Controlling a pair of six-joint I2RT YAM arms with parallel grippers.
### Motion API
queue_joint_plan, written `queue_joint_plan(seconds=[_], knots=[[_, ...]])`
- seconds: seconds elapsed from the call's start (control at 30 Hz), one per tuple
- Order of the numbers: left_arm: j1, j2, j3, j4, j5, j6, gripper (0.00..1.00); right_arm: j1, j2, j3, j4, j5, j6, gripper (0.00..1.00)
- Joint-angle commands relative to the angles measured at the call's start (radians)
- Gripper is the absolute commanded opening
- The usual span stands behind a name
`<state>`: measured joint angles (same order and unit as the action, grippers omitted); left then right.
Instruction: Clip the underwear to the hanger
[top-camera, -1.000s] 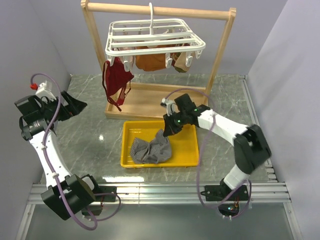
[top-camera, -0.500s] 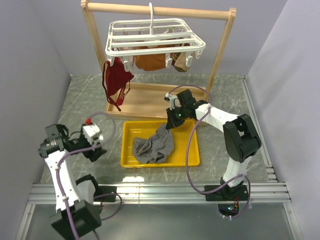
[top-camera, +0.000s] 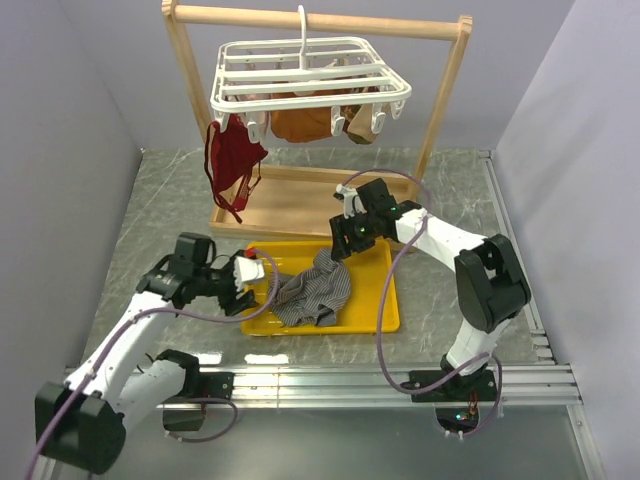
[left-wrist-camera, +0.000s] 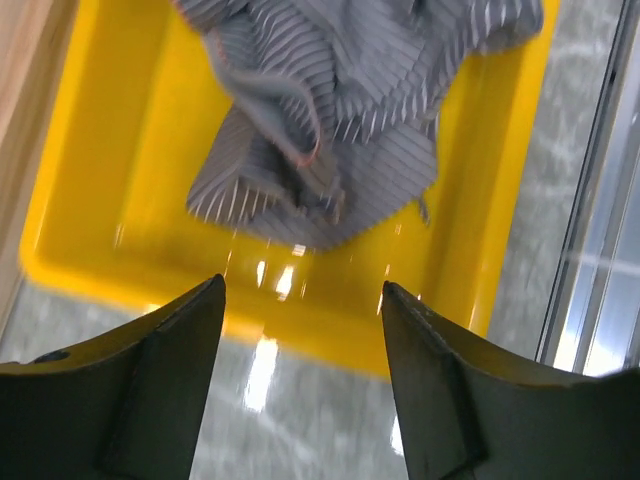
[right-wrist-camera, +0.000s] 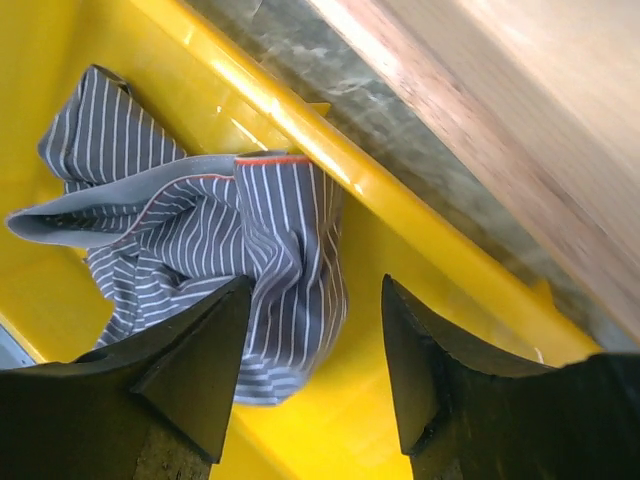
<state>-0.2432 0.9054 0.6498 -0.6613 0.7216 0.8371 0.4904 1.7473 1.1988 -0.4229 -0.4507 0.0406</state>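
Note:
The grey striped underwear (top-camera: 315, 291) lies crumpled in the yellow tray (top-camera: 386, 322), and no gripper holds it. My right gripper (top-camera: 340, 248) hovers open just above its far right corner; in the right wrist view the underwear (right-wrist-camera: 200, 235) lies partly under the open right gripper (right-wrist-camera: 315, 287), over the tray floor (right-wrist-camera: 420, 400). My left gripper (top-camera: 258, 280) is open at the tray's left side; in the left wrist view this gripper (left-wrist-camera: 300, 292) frames the tray rim (left-wrist-camera: 330, 335), with the underwear (left-wrist-camera: 330, 120) beyond. The white grid hanger (top-camera: 310, 75) hangs from the wooden stand.
The wooden frame stand (top-camera: 440, 110) rises behind the tray, its base board (top-camera: 290, 205) close to the tray's far edge. Dark red underwear (top-camera: 232, 165) and orange-brown garments (top-camera: 305, 122) hang from the hanger's clips. Grey walls close in on both sides.
My right gripper opened and let go of the underwear, which dropped back into the tray. My left arm swung in from the far left to the tray's left edge, its jaws narrowing somewhat.

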Motion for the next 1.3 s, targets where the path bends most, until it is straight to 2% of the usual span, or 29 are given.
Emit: queue_joint_plan(seconds=[0.0, 0.17, 0.33, 0.43, 0.53, 0.63, 0.7, 0.77, 0.83, 1.07, 1.27], knots=[[-0.129, 0.067, 0.001, 0.204, -0.073, -0.186, 0.68, -0.007, -0.097, 0.008, -0.036, 0.096, 0.019, 0.62], [-0.206, 0.154, 0.016, 0.288, -0.112, -0.282, 0.67, -0.004, -0.193, -0.007, -0.053, 0.132, 0.027, 0.6], [-0.287, 0.25, 0.039, 0.361, -0.18, -0.352, 0.68, -0.004, -0.242, -0.016, -0.08, 0.067, 0.021, 0.56], [-0.33, 0.276, 0.037, 0.37, -0.197, -0.363, 0.66, -0.004, -0.265, -0.039, -0.062, 0.034, 0.021, 0.54], [-0.361, 0.306, 0.027, 0.37, -0.223, -0.359, 0.6, -0.003, -0.278, -0.071, -0.03, -0.006, 0.028, 0.52], [-0.364, 0.346, 0.059, 0.335, -0.232, -0.368, 0.4, -0.001, -0.279, -0.103, -0.002, -0.034, 0.03, 0.49], [-0.364, 0.365, 0.121, 0.293, -0.229, -0.378, 0.19, 0.0, -0.275, -0.111, 0.012, -0.049, 0.028, 0.48], [-0.366, 0.362, 0.196, 0.232, -0.217, -0.401, 0.06, -0.001, -0.269, -0.125, 0.022, -0.054, 0.027, 0.47], [-0.366, 0.352, 0.247, 0.203, -0.2, -0.421, 0.01, -0.001, -0.269, -0.127, 0.038, -0.052, 0.022, 0.47], [-0.366, 0.336, 0.499, 0.095, -0.113, -0.53, 0.0, -0.027, -0.293, -0.142, 0.061, -0.034, 0.022, 0.46], [-0.366, 0.245, 0.538, 0.111, -0.063, -0.691, 0.0, -0.087, -0.328, -0.18, 0.082, -0.043, 0.047, 0.45]])
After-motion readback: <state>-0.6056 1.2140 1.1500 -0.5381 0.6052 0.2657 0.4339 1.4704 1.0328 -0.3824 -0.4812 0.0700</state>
